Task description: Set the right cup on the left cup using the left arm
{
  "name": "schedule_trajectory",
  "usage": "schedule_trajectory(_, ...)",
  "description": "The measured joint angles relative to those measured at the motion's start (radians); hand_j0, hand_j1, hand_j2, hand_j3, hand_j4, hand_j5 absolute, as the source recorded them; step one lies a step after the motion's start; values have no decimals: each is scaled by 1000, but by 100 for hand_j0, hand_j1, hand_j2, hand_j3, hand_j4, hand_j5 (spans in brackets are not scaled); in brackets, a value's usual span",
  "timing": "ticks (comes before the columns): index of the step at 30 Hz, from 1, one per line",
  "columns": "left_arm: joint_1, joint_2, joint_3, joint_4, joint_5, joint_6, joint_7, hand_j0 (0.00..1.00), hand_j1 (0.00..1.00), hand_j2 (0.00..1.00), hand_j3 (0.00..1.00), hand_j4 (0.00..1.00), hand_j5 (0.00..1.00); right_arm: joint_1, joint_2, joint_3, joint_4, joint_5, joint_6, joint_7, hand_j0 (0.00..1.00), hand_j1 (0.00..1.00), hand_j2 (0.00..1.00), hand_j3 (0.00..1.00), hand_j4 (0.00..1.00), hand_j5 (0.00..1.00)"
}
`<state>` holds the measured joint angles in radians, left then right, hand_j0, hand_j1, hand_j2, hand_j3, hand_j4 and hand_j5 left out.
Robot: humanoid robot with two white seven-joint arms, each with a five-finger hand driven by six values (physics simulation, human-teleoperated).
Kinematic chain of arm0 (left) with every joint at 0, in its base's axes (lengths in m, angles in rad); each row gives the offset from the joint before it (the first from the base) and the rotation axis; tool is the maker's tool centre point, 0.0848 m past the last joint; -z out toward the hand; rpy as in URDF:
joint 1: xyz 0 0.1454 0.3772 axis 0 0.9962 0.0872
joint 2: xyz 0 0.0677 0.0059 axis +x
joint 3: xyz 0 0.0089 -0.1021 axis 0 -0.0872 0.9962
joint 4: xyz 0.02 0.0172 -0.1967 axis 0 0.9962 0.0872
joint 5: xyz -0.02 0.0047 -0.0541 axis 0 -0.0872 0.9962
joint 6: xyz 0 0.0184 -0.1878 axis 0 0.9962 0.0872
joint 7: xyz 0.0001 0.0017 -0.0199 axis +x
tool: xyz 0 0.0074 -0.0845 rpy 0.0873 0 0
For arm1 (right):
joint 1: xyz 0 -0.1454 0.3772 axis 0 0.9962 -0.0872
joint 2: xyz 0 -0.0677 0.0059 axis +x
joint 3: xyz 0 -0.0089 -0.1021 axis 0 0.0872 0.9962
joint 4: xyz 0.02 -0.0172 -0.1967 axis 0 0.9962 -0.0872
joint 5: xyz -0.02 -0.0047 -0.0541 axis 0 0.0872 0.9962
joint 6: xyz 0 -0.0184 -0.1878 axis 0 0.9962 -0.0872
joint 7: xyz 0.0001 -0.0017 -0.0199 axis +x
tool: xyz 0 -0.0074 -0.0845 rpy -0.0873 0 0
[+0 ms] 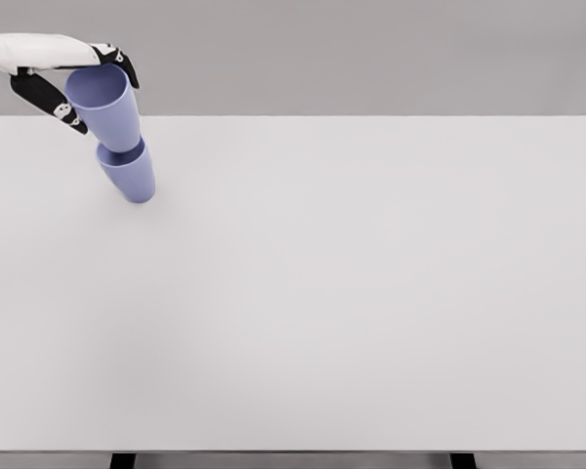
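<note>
Up at the far left of the white table [371, 293], the upper cup [105, 107] sits nested in the lower cup [131, 173], mouth upward, the stack's long axis leaning left at the top. The left hand [63, 73] has its dark fingers [49, 98] curled around the upper cup's rim. Behind is a plain grey wall [371, 54]. No writing shows.

Bare simulated test space, like a lab bench setup.
A wide, plain white worktop [371, 293] fills nearly the whole view, with flat grey wall [371, 54] behind it at 12 o'clock and dark legs [123, 460] just visible at 6 o'clock. Surfaces look smooth and rendered, without texture.
</note>
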<state>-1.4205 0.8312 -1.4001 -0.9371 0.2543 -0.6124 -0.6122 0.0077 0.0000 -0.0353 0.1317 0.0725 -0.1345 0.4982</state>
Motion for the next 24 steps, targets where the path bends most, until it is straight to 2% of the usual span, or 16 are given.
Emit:
schedule_trajectory(8, 0, -19, 0, 50, -2, 0, 0, 35, 35, 35, 35, 35, 35, 0, 0, 0, 0, 0, 0, 0, 100, 100, 100, 100, 100, 100)
schedule_trajectory(24, 2, -30, -3, 57, -1, 0, 0, 35, 35, 35, 35, 35, 35, 0, 0, 0, 0, 0, 0, 0, 100, 100, 100, 100, 100, 100)
